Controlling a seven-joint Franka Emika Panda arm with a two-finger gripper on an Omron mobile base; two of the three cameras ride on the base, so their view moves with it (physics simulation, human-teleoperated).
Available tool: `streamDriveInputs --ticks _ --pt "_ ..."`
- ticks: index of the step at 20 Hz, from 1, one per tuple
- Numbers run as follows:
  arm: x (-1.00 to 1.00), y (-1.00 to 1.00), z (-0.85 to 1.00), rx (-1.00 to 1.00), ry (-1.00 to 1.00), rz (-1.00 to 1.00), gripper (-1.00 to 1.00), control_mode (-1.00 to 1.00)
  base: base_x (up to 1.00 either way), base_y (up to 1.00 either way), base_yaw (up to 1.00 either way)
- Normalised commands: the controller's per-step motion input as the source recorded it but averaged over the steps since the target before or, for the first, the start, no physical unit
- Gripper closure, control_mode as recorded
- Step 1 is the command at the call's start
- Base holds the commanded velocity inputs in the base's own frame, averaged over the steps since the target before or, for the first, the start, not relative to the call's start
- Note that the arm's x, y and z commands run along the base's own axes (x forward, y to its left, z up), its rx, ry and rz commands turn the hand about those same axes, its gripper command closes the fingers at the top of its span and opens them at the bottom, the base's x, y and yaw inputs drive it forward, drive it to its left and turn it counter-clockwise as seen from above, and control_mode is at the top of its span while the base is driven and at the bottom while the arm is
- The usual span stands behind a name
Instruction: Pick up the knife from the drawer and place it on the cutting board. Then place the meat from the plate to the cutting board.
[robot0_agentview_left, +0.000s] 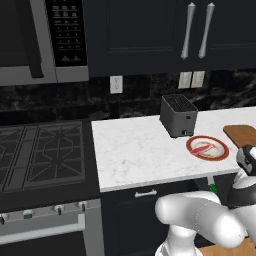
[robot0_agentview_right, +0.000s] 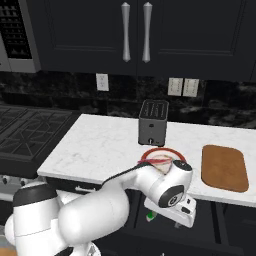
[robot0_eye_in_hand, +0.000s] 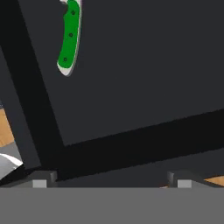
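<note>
Hand view showed me the green-handled knife (robot0_eye_in_hand: 69, 37) lying on the dark drawer floor (robot0_eye_in_hand: 140, 65), up and left of my jaws, which stood wide apart with nothing between them. On the white marble table (robot0_agentview_right: 100, 145), the reddish-pink meat strip (robot0_agentview_right: 159, 161) lay on the red-rimmed round plate (robot0_agentview_right: 175, 153), near the bare brown wooden cutting board (robot0_agentview_right: 224, 167).

Flat, even rendered light, dim dark cabinetry, soft low-resolution edges, no glare.

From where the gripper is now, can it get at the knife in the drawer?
Probably yes. The gripper is open above the open drawer, and the knife lies alone on its dark floor, nothing over it. It sits off to one side, so the gripper must shift across first.
</note>
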Motion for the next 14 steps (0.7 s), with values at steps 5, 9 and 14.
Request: streamDriveInputs --ticks 5,9,14 --pt "0.17 -0.01 -0.22 0.02 0.00 0.20 -1.00 -1.00 0.00 0.00 0.00" --pt "0.03 0.00 -0.21 0.00 0.00 0.18 -1.00 -1.00 0.00 0.00 0.00" --pt "-0.05 0.00 -0.45 0.01 0.00 0.16 -1.00 -1.00 0.00 0.00 0.00"
